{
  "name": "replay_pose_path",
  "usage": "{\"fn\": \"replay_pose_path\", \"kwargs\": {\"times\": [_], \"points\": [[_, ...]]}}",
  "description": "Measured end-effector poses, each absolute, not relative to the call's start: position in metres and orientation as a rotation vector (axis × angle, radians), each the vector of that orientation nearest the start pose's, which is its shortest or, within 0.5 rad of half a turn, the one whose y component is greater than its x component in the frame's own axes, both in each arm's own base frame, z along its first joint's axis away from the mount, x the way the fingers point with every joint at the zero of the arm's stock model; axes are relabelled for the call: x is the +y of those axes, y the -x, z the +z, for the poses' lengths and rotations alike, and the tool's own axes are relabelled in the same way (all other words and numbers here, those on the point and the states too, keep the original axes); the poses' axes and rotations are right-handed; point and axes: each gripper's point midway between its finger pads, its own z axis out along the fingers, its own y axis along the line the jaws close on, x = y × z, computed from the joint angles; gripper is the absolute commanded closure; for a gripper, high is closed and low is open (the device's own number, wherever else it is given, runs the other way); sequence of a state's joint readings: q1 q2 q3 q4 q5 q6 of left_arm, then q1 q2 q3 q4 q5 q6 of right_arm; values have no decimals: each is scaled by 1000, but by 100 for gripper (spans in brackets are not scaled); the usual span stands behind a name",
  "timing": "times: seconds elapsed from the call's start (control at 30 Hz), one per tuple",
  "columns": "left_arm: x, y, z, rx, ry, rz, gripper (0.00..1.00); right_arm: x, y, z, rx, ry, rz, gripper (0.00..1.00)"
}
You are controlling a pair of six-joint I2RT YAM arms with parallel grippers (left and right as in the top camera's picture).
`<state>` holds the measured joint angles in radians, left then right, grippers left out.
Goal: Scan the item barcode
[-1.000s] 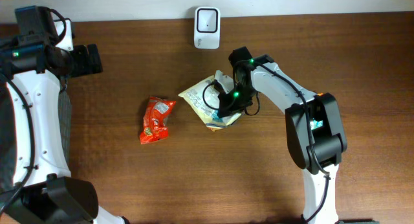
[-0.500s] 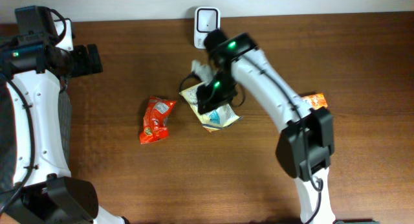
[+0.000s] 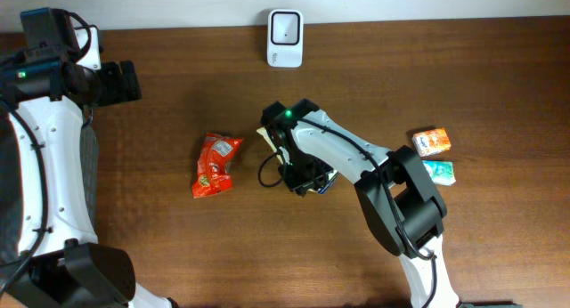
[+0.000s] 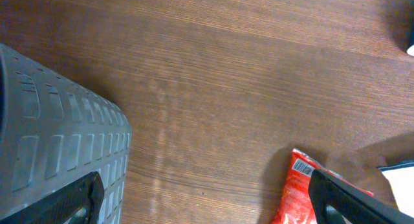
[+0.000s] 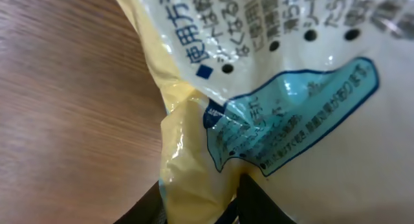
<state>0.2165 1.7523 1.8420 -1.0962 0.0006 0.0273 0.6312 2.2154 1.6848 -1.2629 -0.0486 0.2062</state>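
Now the right hand [image 5: 200, 201] pinches an edge of the yellow pouch [image 5: 304, 140], while the left hand [image 4: 207, 201] gapes wide.

Overhead faces straight down; left wrist — lower — shares the red packet [image 3: 215, 164]; right wrist hugs, probably, the pouch [image 5: 304, 120].

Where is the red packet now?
In the overhead view the red packet lies left of centre, a little left of the yellow pouch under the right arm; the left wrist view shows it at bottom right.
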Motion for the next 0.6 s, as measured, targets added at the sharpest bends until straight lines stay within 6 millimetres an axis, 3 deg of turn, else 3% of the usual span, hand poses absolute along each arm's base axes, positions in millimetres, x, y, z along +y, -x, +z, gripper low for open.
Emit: {"fn": "replay_pose_path", "kwargs": {"times": [0.13,0.27,0.4,0.6], "points": [[94,-428,247,2568,243,90,1,236,-296,10,3208,768,-107,96],[94,-428,247,2568,244,90,1,258,-292,13,3024,867,-357,96],[94,-428,247,2568,244,90,1,267,-305,34,2770,767,-636,94],[94,-428,247,2568,244,90,1,271,-323,46,2622,669,-710,87]]}}
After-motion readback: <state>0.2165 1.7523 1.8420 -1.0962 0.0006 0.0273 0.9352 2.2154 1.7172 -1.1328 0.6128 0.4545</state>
